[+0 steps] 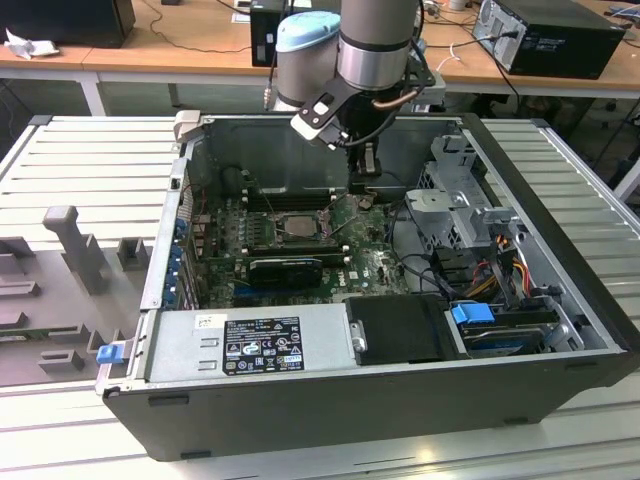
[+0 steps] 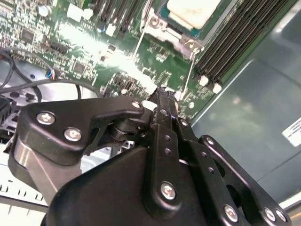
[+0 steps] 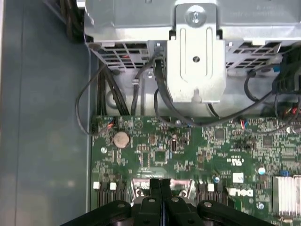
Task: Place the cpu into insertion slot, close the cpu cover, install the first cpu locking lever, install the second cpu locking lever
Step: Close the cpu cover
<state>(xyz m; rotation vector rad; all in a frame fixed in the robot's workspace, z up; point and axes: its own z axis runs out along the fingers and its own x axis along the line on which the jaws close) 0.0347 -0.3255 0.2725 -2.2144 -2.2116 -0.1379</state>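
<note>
Hanging low over the green motherboard [image 3: 188, 150], the end effector [image 3: 160, 184] has its 2 fingers pressed together, gripping nothing. The cpu [image 2: 193, 9] lies in the insertion slot [image 2: 174, 28], on the exterior view's left of it.

The case [image 1: 560, 330] lies open on top, so the way down to the motherboard [image 1: 370, 265] is free from above. The gripper [image 1: 366, 188], fingers pressed together, hangs low near the case's far wall [image 1: 290, 150], between the cpu [image 1: 297, 225] and the metal drive cage [image 1: 455, 195]. On the exterior view's right that cage and a tangle of cables [image 1: 495, 270] crowd the board's edge. On the near side the power supply [image 1: 250, 340] and a black housing [image 1: 400, 328] wall it in. Long memory slots [image 1: 290, 200] flank the cpu, with open air above it
</note>
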